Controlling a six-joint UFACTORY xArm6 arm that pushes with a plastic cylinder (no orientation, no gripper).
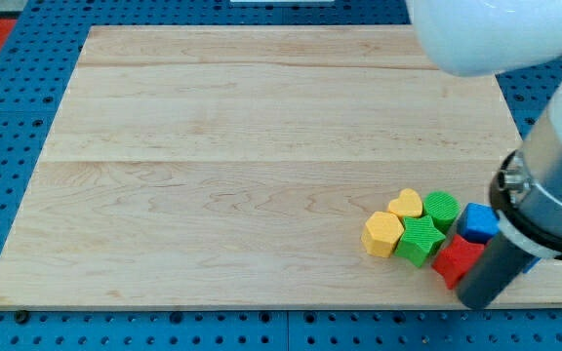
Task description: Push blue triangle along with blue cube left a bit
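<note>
The blue cube [476,221] sits near the board's bottom right corner, in a tight cluster of blocks. A small blue sliver [532,262] shows to the right of my rod; it may be the blue triangle, mostly hidden by the arm. My tip [475,298] rests at the board's bottom edge, just below and right of a red block [455,260] and below the blue cube. The rod leans up to the right and covers what lies behind it.
A green star [420,239], a yellow hexagon [382,234], a yellow heart [407,203] and a round green block [442,208] crowd the cube's left side. The wooden board [261,146] lies on a blue pegboard. The white arm body fills the view's top right.
</note>
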